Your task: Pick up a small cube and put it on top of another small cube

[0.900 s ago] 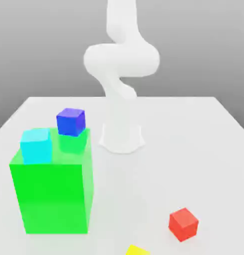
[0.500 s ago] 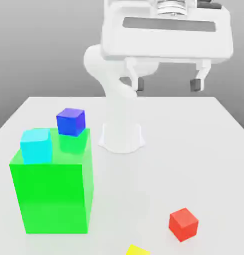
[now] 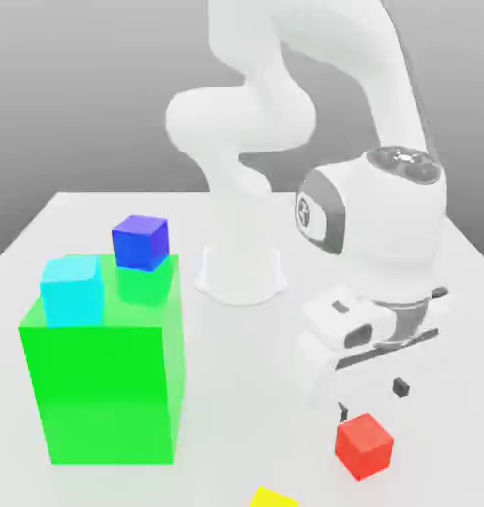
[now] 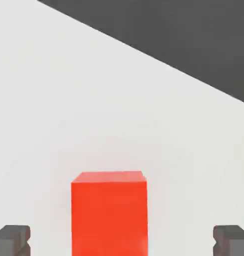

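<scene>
Two cubes sit atop green block; end effector released above red cube.

The small cube sits on the pale tabletop, glossy red, with 2 of its faces showing: a narrow lit upper face and a broad front face that runs out of the picture. The gripper frames it, its 2 dark grey fingertips set wide apart, 1 on each side of the cube, with bare table between each tip and the cube's sides. Neither tip touches the cube. Beyond the table's straight far edge lies a dark grey background.
</scene>
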Controlling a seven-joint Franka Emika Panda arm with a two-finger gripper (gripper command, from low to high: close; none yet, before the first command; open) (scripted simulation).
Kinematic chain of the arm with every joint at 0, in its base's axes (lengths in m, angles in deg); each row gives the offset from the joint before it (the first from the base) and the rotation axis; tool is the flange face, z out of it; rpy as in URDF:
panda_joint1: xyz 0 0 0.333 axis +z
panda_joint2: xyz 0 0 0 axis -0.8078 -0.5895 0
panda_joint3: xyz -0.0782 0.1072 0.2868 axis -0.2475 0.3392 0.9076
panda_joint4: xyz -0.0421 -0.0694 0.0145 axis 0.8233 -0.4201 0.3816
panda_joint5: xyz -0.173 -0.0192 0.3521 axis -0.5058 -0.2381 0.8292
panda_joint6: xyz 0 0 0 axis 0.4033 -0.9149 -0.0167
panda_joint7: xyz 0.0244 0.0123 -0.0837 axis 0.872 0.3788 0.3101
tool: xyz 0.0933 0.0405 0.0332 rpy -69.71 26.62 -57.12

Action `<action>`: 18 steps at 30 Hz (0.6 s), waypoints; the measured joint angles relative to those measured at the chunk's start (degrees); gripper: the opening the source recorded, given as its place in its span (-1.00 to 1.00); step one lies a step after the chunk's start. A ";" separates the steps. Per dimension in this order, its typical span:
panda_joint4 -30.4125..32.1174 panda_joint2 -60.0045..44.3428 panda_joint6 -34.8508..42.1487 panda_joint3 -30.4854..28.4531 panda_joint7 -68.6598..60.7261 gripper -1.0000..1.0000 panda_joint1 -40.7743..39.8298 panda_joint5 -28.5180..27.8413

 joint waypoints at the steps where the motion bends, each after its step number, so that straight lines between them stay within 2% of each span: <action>1: -0.37 -2.08 -1.61 -0.70 0.56 0.00 0.58 -0.76; 2: -0.76 -4.15 -3.24 -1.50 1.06 0.00 1.25 -1.42; 3: -1.12 -6.01 -4.72 -2.25 1.48 -1.00 1.88 -1.96; 10: -1.18 -6.38 -5.03 -2.37 1.71 -1.00 1.99 -2.24; 15: 0.63 2.56 2.11 0.29 -0.96 -1.00 0.05 1.28; 18: 1.46 8.77 7.43 -1.24 -0.45 -1.00 -1.66 2.11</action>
